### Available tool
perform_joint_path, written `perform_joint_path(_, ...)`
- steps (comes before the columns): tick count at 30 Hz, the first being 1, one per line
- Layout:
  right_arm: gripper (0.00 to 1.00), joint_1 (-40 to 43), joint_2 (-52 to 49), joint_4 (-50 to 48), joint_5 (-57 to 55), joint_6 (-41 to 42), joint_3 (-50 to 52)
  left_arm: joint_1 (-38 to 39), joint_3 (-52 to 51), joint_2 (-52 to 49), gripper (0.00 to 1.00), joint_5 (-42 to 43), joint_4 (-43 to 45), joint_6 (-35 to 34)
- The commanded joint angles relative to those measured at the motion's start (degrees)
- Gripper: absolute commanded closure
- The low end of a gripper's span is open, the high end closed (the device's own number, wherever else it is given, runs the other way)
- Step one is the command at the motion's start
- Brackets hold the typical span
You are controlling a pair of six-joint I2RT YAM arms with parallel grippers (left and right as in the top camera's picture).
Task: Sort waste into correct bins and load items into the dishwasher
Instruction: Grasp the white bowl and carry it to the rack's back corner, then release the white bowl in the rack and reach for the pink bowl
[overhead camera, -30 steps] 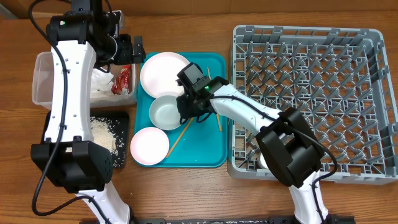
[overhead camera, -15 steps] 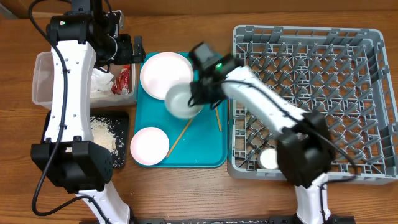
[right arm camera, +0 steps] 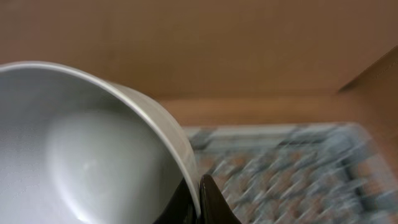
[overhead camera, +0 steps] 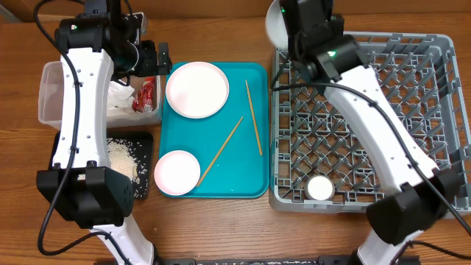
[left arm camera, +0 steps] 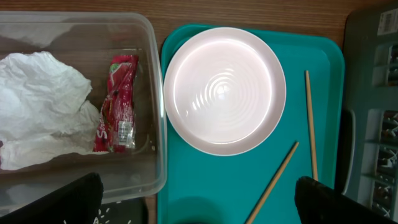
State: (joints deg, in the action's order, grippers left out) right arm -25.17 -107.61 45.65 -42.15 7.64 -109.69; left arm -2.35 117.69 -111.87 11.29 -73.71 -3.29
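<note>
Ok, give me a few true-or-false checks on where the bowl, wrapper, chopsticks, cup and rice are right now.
1. The right gripper grips the white bowl by its rim. True.
2. The red wrapper lies on the teal tray. False: it is in the clear tub, beside the napkin.
3. Both chopsticks are in the rack. False: both lie on the teal tray.
4. A small white cup sits in the rack. True.
5. The rice is in the black tray. True.
</note>
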Motion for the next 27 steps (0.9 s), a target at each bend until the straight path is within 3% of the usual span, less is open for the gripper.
perform_joint_path(1,0.96,-0.2,-4.7,-4.09,-16.87,-17.11,0.9,0.02,0.26,0.61,0.0,-0.33,0.22,-0.57)
perform_joint_path(6,0.96,0.17,-10.21,-5.2,-22.88,-25.75,0.9,0.02,0.26,0.61,0.0,-0.33,0.22,-0.57)
perform_joint_path(27,0.96,1.46,-20.57,-7.61,-28.28,-25.64,3.58,0.02,0.26,0.61,0.0,-0.33,0.22,-0.57)
